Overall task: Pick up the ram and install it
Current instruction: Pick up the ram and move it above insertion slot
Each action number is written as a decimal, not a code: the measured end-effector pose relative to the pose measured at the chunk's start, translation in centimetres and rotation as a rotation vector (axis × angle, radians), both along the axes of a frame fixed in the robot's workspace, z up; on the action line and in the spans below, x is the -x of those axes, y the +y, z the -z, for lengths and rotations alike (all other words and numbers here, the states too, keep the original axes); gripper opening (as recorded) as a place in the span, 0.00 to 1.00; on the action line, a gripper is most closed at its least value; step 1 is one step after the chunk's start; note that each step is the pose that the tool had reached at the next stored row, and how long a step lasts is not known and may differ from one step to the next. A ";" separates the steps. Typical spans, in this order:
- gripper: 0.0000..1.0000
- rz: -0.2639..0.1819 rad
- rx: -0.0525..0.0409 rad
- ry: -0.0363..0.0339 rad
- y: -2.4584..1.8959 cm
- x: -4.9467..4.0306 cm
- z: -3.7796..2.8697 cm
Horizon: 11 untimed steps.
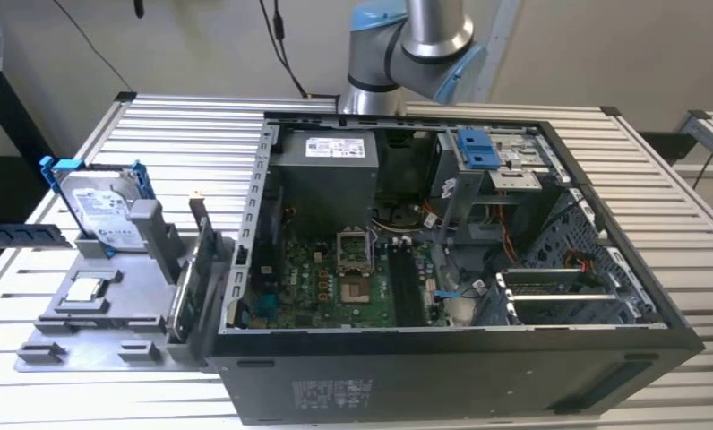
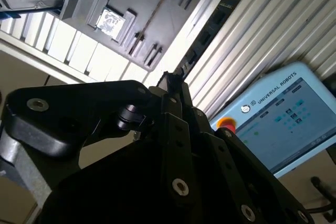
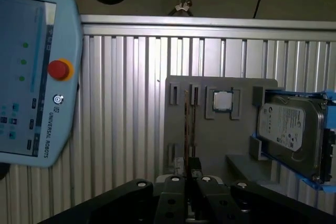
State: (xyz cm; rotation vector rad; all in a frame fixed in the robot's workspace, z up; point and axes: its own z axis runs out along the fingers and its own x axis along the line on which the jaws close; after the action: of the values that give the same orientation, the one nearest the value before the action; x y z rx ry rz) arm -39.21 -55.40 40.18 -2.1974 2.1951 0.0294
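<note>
My gripper point(image 2: 173, 80) has its black fingers drawn together on the ram point(image 2: 210, 30). The ram is a long, slim, dark board with black chips that sticks out past the fingertips. In the first wrist view the gripper point(image 3: 191, 174) points over the grey fixture plate point(image 3: 236, 140). There the ram point(image 3: 188, 129) shows edge-on as a thin strip running away from the fingertips. In the exterior view the arm point(image 1: 410, 45) rises behind the open computer case point(image 1: 452, 376). The green motherboard point(image 1: 332, 278) lies bare inside the case.
A silver hard drive point(image 3: 291, 127) with blue rails and a small square chip point(image 3: 222, 100) sit on the fixture. A teach pendant point(image 3: 31, 77) hangs close by. In the exterior view, boards point(image 1: 189, 278) stand on edge between the fixture and the case. A dark bar point(image 1: 22, 235) reaches in at the exterior view's left.
</note>
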 end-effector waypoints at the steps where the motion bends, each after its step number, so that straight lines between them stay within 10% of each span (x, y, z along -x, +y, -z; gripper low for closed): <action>1: 0.14 0.000 0.0002 0.0002 0.00 -0.06 -0.02; 11: 0.14 0.000 0.0000 0.0001 0.00 -1.45 0.00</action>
State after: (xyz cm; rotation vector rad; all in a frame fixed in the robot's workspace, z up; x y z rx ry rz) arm -37.76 -55.40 40.18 -2.1972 2.1953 0.0296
